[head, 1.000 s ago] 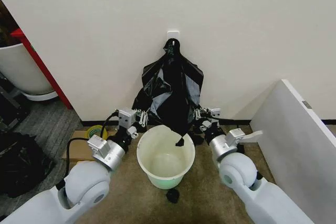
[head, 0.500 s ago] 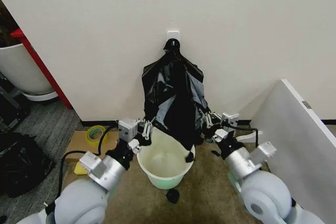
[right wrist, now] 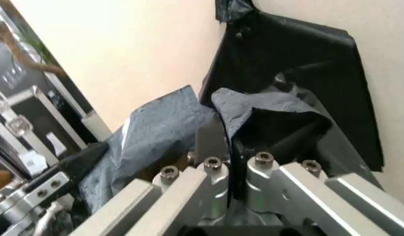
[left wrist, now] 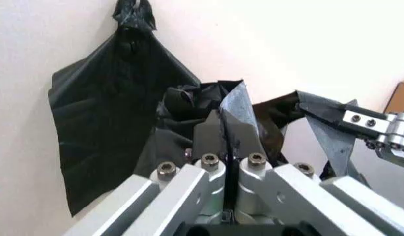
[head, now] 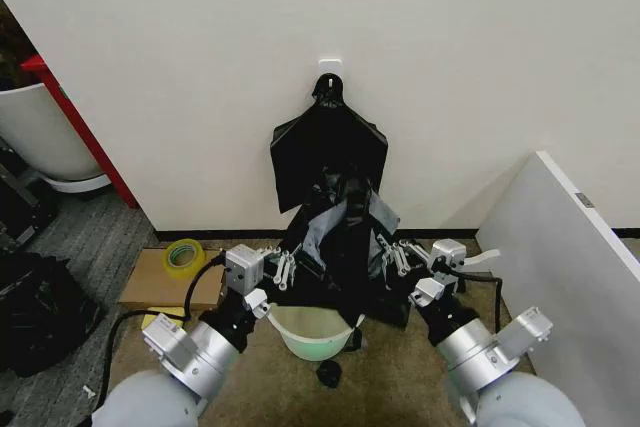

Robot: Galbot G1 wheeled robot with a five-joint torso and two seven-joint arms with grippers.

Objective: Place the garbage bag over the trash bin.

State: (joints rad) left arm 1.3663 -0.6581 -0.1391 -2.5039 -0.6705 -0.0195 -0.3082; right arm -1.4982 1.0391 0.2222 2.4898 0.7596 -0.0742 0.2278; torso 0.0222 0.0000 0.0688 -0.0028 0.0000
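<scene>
The garbage bag (head: 340, 232), crinkly glossy black, is stretched between my two grippers and hangs over the far side of the trash bin (head: 312, 334). Of the bin, a cream rim and pale green base show below the bag. My left gripper (head: 285, 269) is shut on the bag's left edge (left wrist: 238, 105). My right gripper (head: 392, 255) is shut on the bag's right edge (right wrist: 254, 110). In the left wrist view my left gripper (left wrist: 223, 130) pinches plastic; in the right wrist view my right gripper (right wrist: 221, 140) does the same.
A flat black bag (head: 328, 142) hangs from a wall hook behind. A tape roll (head: 183, 254) lies on a cardboard box (head: 155, 282) at left. A white panel (head: 570, 247) stands at right. A small black object (head: 328, 374) lies before the bin.
Both grippers have drawn the garbage bag down from the wall and toward me, so it now covers most of the bin's mouth. The flat bag on the hook is uncovered.
</scene>
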